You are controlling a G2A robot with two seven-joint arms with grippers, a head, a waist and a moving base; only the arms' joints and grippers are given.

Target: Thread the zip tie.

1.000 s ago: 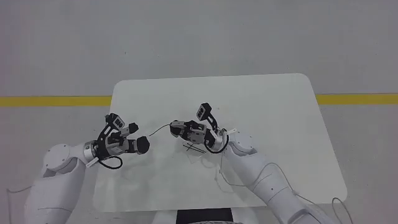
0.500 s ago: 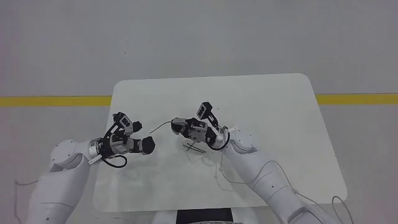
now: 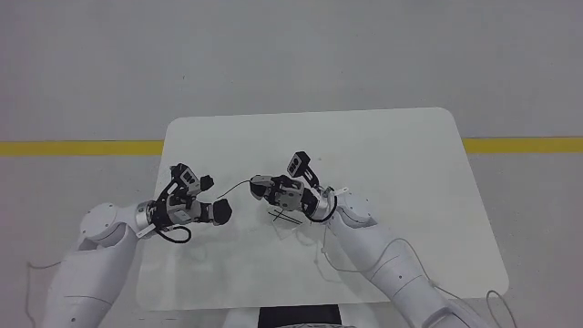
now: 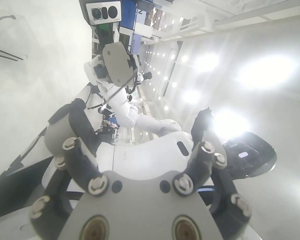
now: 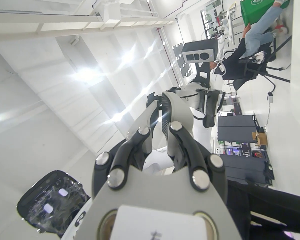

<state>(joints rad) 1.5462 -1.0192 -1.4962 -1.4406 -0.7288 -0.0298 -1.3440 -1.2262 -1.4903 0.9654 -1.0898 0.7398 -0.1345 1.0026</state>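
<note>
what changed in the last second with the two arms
The left gripper, open, moved across the table toward the right gripper, narrowing the gap. Nothing was taken hold of or let go. The right gripper stayed put, shut on the zip tie; the spare ties lie where they were.

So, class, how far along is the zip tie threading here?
Done: the right gripper is shut on a thin black plastic zip tie above the white table. In hand: its free end points toward the open left gripper. Remaining: grasping that end and threading it; no loop yet.
</note>
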